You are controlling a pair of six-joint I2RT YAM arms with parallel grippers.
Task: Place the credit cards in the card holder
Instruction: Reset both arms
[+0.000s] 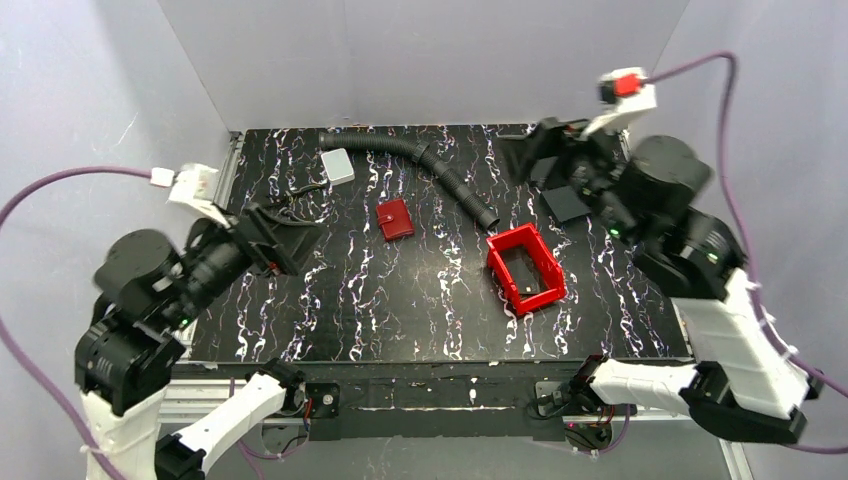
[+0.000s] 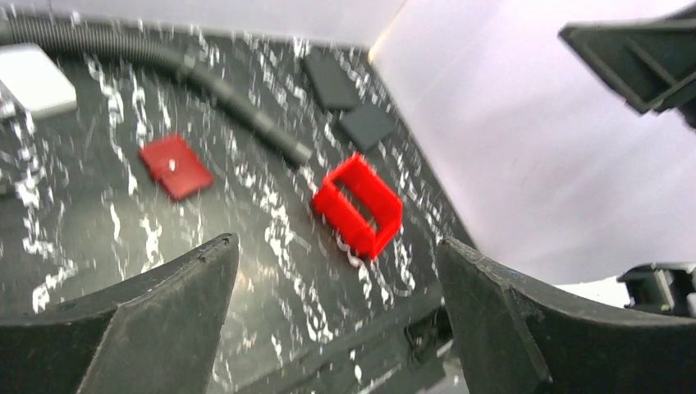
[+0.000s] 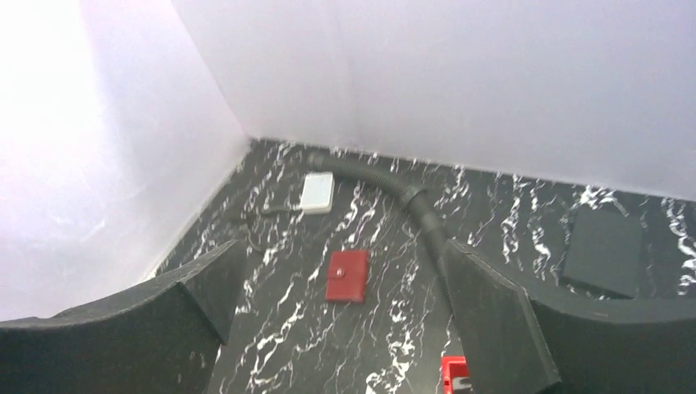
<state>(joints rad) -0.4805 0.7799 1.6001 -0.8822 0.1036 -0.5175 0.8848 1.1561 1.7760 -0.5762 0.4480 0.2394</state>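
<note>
The card holder (image 1: 395, 219), a small red folded wallet with a clasp tab, lies shut on the black marbled table, left of centre. It also shows in the left wrist view (image 2: 175, 166) and the right wrist view (image 3: 347, 276). A pale grey-white box lies at the back left; it also shows in the wrist views (image 2: 30, 78) (image 3: 317, 191). My left gripper (image 1: 300, 240) (image 2: 335, 242) is open and empty above the table's left side. My right gripper (image 1: 553, 147) (image 3: 343, 246) is open and empty, raised over the back right.
A red open-top bin (image 1: 525, 268) stands right of centre. A black corrugated hose (image 1: 420, 160) curves from the back towards the bin. Black flat slabs (image 1: 566, 203) (image 3: 605, 250) lie at the back right. White walls close in the back and sides.
</note>
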